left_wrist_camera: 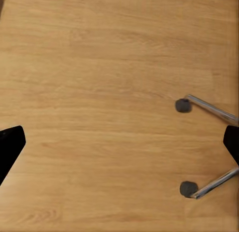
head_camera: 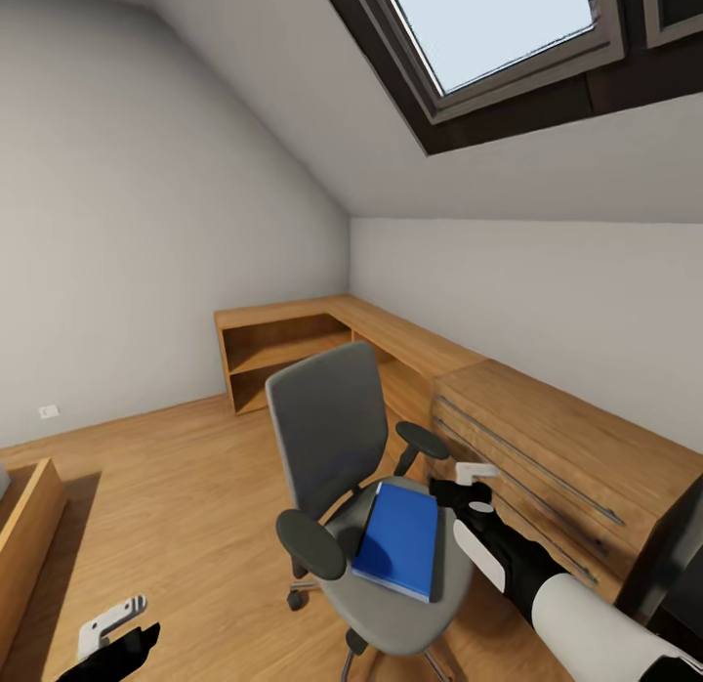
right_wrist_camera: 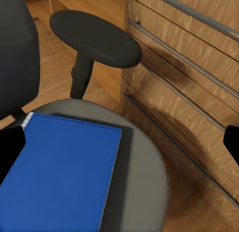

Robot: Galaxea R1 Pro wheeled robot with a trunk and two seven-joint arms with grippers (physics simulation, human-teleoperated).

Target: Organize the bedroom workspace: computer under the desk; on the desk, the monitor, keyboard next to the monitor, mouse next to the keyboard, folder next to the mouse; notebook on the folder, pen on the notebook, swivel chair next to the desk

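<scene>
Head view: flat bright-blue folder (head_camera: 398, 539), pale edges.

Sloped white walls, skylight (head_camera: 503, 27), wood floor (head_camera: 166, 487), light-wood drawer chest (head_camera: 547, 447).

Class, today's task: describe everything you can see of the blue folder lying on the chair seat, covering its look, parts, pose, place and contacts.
The flat bright-blue rectangular folder has a smooth, plain cover and a thin strip of pale page edges along one side, seen in the right wrist view. It is closed and lies flat on the round grey upholstered seat of the swivel chair, between the two black armrests, turned slightly askew to the backrest. Only the seat touches it. The right claw hovers open near its far corner, not touching.
</scene>
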